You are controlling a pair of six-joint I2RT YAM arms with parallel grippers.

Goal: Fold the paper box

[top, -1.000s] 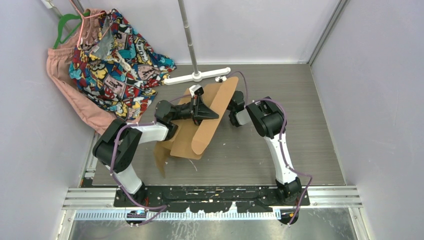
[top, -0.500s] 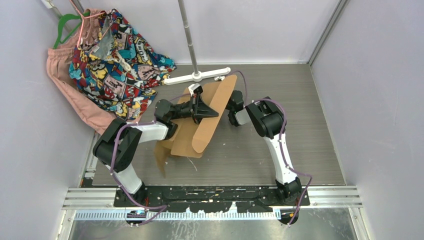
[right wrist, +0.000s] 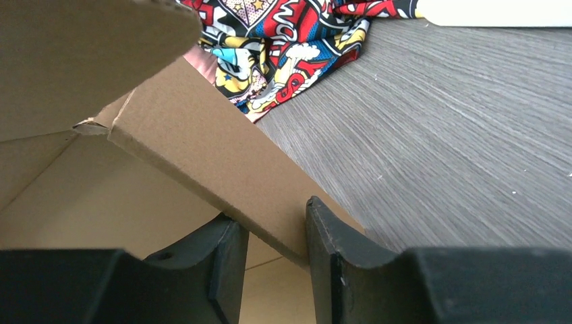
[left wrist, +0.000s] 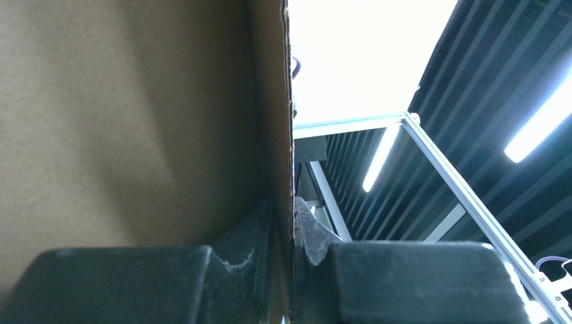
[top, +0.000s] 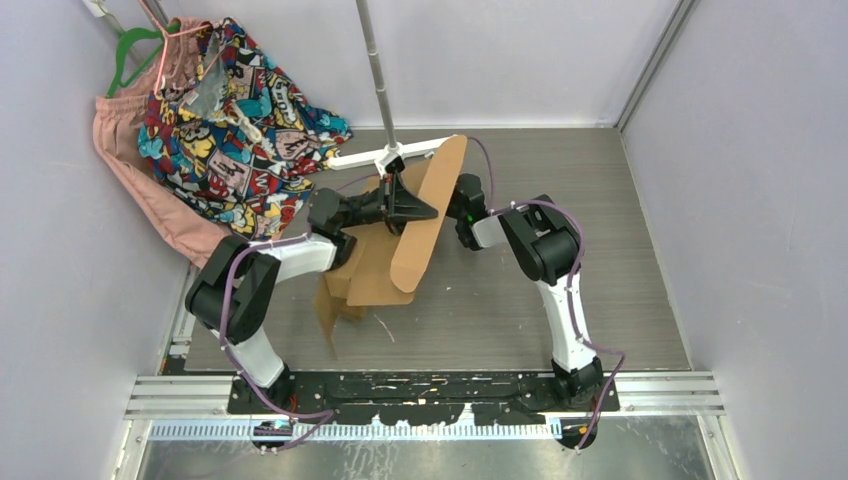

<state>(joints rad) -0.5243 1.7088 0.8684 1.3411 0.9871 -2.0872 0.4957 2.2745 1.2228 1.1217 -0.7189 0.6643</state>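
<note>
Item: paper box (top: 385, 275), plain brown corrugated cardboard, partly folded, with side walls standing and flaps still open. It is held up off the grey wood-grain counter (top: 620, 260) near the middle, between the two arms. One long, round-ended flap (top: 428, 225) is raised on edge and tilted. The lower panels are seen hanging towards the counter with a creased corner nearest the arm bases. The surface is matte and unprinted, and the fluted edge shows in the left wrist view. The left hand (top: 425, 212) is clenched on a thin panel edge, which is pinched between both fingers. The right hand (top: 447, 203) is closed around a narrow side flap from the opposite side. A patterned garment (top: 240, 110) and the base of a white stand (top: 395, 155) are noted behind.
</note>
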